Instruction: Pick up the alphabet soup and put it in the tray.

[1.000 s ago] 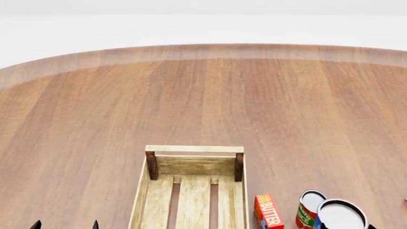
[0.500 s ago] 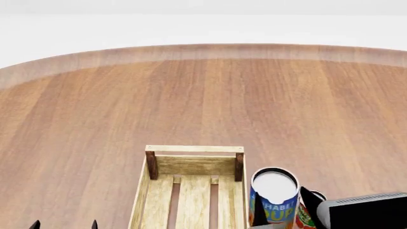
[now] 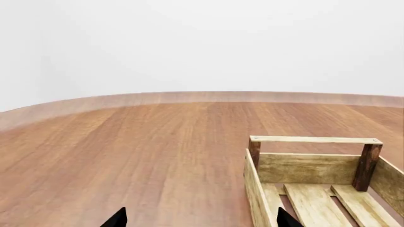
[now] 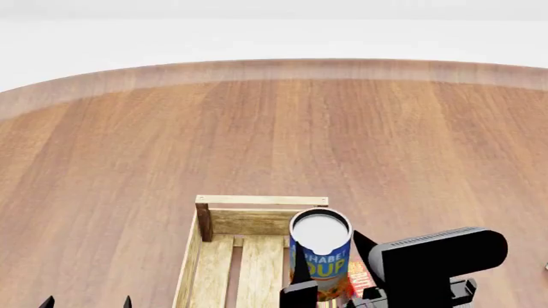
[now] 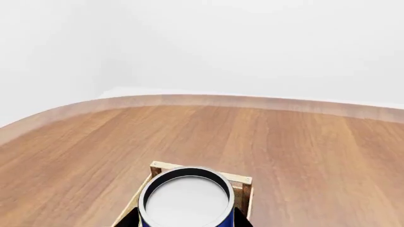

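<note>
- The right tool (image 4: 324, 292) is clenched on the alphabet soup (image 4: 321, 253), its dark fingers pressed to either side of the blue label low on the can.
- The can stands upright in that grasp, pale top up, clear of the worktop (image 4: 274, 141).
- From the head view it hangs over the right side of the tray (image 4: 212, 256), near the tray's far end rail; whether it touches the slats I can't make out.
- The right wrist view looks straight down on the can's lid (image 5: 186, 197), with the tray's far rail (image 5: 243, 179) showing just past it.
- A red box (image 4: 360, 277) peeks out beside the can, mostly hidden behind the right arm.
- The left tool (image 3: 198, 218) sits low beside the tray's left wall, its two dark fingertips (image 3: 117, 218) spread apart with nothing between them.
- The left wrist view shows the tray's slats (image 3: 309, 203) bare at that end.
</note>
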You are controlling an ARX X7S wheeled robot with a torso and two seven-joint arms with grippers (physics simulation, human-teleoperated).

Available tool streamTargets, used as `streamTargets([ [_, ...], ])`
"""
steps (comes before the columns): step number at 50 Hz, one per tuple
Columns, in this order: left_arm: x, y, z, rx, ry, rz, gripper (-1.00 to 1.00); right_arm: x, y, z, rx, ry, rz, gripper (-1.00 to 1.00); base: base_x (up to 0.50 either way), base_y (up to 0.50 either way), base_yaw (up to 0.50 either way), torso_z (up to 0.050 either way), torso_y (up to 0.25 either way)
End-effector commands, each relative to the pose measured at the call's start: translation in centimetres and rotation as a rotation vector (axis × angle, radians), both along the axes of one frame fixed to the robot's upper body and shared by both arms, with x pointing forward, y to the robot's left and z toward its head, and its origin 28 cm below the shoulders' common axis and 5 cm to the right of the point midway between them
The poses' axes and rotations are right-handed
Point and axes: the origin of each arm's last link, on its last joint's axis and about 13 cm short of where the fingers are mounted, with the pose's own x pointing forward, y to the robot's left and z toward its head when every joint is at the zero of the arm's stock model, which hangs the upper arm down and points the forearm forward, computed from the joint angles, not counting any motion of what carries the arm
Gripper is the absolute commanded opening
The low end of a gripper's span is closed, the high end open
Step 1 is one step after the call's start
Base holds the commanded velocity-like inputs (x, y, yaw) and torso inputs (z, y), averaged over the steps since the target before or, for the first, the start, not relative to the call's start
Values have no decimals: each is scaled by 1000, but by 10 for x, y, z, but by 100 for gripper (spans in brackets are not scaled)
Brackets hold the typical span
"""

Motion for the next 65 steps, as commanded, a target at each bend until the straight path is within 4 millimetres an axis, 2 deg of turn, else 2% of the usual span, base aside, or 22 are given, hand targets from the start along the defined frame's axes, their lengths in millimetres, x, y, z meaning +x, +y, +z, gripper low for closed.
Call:
streamTargets([
  [1,0,0,0,-1,0,0,100,10,12,-2,1,-23,34,-100,0,0,0,0,0],
  [19,0,0,0,-7,1,0,100,25,33,-15,16,-63,53,-100,0,0,0,1,1],
  [42,0,0,-1,-4,2,-2,100,22,50,-46,10,-157,24,-100,0,0,0,0,1],
  [65,0,1,0,-5,-1,-1,100,30,65,-69,69,-115,53,-100,0,0,0,0,0],
])
